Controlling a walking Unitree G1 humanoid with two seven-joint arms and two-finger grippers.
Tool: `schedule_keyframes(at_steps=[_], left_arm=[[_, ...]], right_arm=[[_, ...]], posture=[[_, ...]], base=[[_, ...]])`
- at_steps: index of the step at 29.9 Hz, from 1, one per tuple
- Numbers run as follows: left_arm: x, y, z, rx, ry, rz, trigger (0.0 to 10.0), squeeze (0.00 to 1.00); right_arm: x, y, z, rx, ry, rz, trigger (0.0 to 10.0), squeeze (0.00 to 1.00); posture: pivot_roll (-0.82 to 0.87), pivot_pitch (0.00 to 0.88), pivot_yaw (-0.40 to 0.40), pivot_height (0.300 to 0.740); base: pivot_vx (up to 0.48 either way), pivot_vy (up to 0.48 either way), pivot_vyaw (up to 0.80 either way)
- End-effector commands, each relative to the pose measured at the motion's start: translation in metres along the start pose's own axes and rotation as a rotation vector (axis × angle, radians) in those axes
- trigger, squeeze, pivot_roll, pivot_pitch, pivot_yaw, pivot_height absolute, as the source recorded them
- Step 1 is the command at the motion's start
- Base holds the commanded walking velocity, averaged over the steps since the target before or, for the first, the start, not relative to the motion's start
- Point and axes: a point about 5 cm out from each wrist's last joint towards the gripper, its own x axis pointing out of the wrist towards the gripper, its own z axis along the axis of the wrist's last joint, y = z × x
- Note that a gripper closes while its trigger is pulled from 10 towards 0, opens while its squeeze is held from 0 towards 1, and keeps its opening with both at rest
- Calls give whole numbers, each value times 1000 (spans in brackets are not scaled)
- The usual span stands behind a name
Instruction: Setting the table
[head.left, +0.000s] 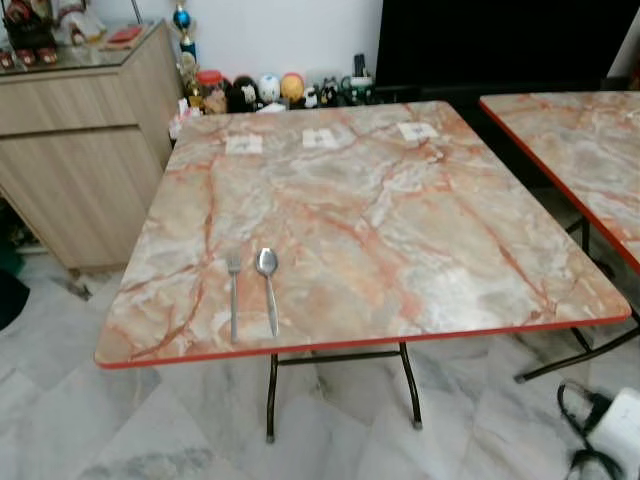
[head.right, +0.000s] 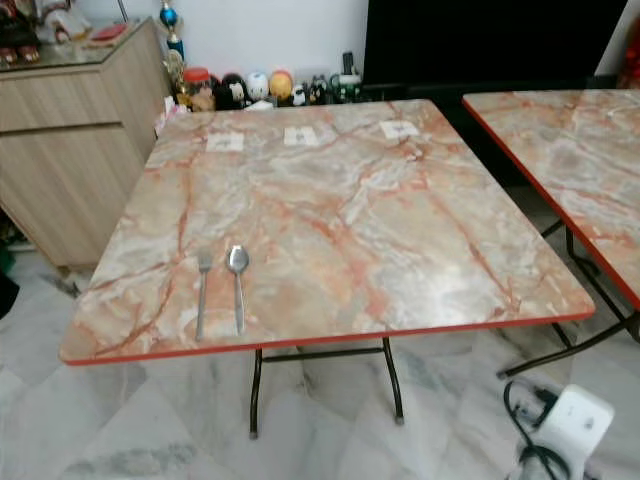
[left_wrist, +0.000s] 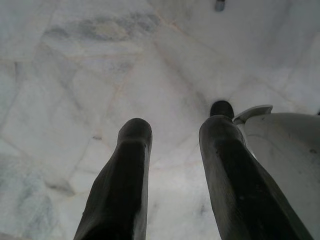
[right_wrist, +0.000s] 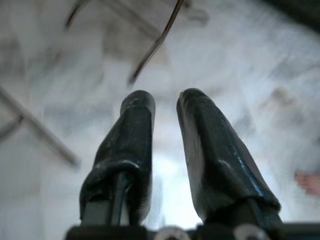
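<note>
From my remote station: a marble-patterned folding table (head.left: 400, 230) with a red edge stands before the robot, carrying one fork (head.left: 233, 292) and one spoon (head.left: 267, 285) laid side by side near its front left edge, just apart, handles toward the robot. Three small white squares (head.left: 323, 137) sit in a row along the far edge. A second table (head.left: 580, 150) of the same pattern stands to the right, just a narrow gap from the first.

My left gripper (left_wrist: 175, 130) hangs over the pale marble floor (left_wrist: 75, 75), its two black fingers parted with a clear gap and nothing between them; a white part of the robot's body (left_wrist: 285, 160) lies just beside one finger. My right gripper (right_wrist: 165, 100) also hangs over the floor, its two fingers slightly apart and empty, with dark table legs (right_wrist: 155, 45) blurred beyond the tips. Both the fork and the spoon are on the tabletop, well away from either set of jaws.

A wooden cabinet (head.left: 80, 150) stands to the left, figurines (head.left: 270, 90) line the wall behind, and a white part of my right arm with black cable (head.right: 570, 425) shows above the floor at right.
</note>
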Motion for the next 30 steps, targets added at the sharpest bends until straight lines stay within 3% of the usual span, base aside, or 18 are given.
schedule_keyframes(at_steps=[1,6,9,10,11,14,16,20,24,30], left_arm=[[-2,7,-3,1,-2,21,10000,0],[-3,24,2,-17,-32,51,10000,0],[-2,34,16,-38,-81,74,10000,0],[3,29,38,-42,-139,82,10000,0],[3,29,38,-42,-139,82,10000,0],[7,25,63,-54,-210,96,10000,0],[6,25,91,-63,-323,115,10000,0],[-5,31,129,-57,-582,145,10000,0],[-10,30,132,-51,-648,161,10000,0],[-27,22,114,-37,-763,149,10000,0]], right_arm=[[5,14,-3,-75,12,94,10000,0],[8,33,-25,-159,104,233,10000,0],[6,44,-39,-261,156,327,10000,0],[2,50,-52,-350,209,389,10000,0],[2,50,-52,-350,209,389,10000,0],[-7,53,-70,-476,283,474,10000,0],[-14,53,-81,-566,328,526,10000,0],[-18,62,-83,-568,312,575,10000,0],[-19,64,-84,-567,311,581,10000,0],[-23,56,-92,-570,340,552,10000,0]], posture=[[-78,12,16,740],[-78,11,20,740],[-73,7,20,740],[-69,7,23,740],[-69,7,23,740],[-56,2,22,740],[-36,0,19,740],[-54,7,28,740],[-44,8,30,740],[-30,15,27,740]], base=[[0,0,0],[0,0,0],[0,0,0],[0,0,0],[0,0,0],[0,0,0],[0,0,0],[0,0,0],[0,0,0],[0,0,0]])
